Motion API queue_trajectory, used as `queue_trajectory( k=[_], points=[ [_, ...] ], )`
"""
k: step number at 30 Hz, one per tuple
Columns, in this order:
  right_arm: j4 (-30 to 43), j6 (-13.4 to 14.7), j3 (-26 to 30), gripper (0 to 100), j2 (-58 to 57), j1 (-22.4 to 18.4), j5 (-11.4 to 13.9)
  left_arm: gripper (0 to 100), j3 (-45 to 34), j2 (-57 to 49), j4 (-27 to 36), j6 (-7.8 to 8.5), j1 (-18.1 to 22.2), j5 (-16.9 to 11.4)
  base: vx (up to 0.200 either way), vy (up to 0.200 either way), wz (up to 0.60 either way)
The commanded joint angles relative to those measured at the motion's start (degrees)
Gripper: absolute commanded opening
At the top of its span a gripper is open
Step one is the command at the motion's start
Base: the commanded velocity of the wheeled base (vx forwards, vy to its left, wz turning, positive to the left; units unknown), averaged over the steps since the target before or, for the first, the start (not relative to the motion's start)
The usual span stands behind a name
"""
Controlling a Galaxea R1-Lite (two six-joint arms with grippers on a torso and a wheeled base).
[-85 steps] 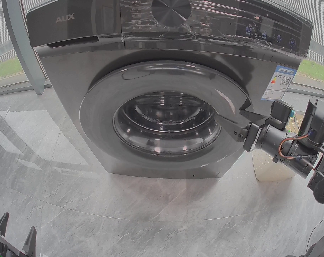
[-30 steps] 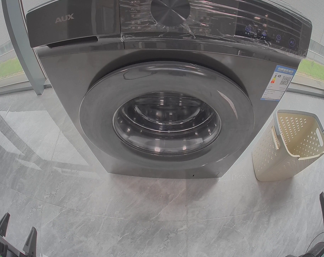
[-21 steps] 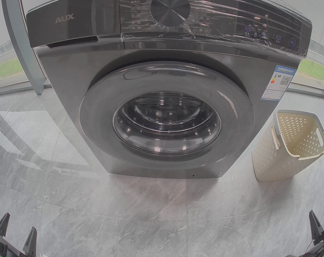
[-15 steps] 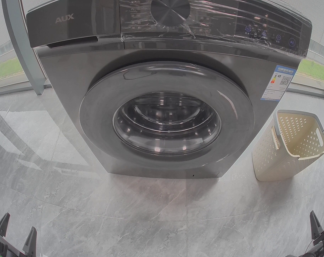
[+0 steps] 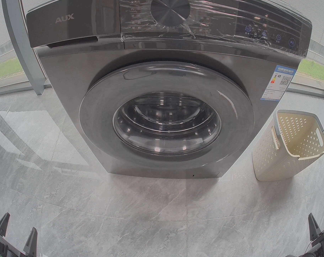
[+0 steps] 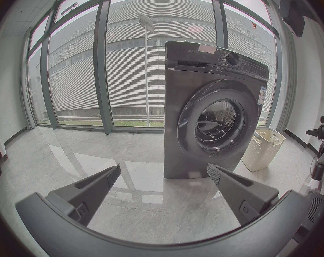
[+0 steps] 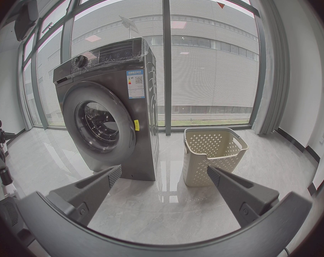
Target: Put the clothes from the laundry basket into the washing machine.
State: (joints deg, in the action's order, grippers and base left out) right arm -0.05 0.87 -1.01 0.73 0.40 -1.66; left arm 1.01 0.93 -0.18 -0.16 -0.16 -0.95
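Basket (image 5: 294, 145) stands on the floor just beside the washer (image 5: 97, 72); we see no clothes in it. Door (image 5: 165, 122) shut, so we judge loading done. Left gripper (image 6: 162, 168) and right gripper (image 7: 163, 168) hang low, well back, jaws spread, empty.

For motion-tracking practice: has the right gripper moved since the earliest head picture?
Yes. The right gripper drew back from the washing machine door, down past the laundry basket.
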Motion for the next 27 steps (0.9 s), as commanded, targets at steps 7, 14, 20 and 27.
queue_trajectory(
  k=[7, 14, 20, 27],
  points=[
    [-0.04, -0.16, 1.01, 100, -0.56, -0.23, 0.16, 100, -1.01, -0.93, 0.01, -0.11, -0.02, -0.02, 0.0, 0.0, 0.0],
    [-0.13, -0.51, 1.01, 100, -0.47, -0.23, 0.16, 100, -1.01, -0.93, 0.01, -0.11, -0.02, -0.02, 0.0, 0.0, 0.0],
    [-0.13, -0.43, 1.01, 100, -0.56, -0.14, 0.16, 100, -1.01, -0.93, 0.01, -0.11, -0.02, -0.02, 0.0, 0.0, 0.0],
    [-0.13, -0.51, 1.01, 100, -0.47, -0.05, 0.16, 100, -1.01, -0.93, 0.01, -0.11, -0.02, -0.02, 0.0, 0.0, 0.0]
  ],
)
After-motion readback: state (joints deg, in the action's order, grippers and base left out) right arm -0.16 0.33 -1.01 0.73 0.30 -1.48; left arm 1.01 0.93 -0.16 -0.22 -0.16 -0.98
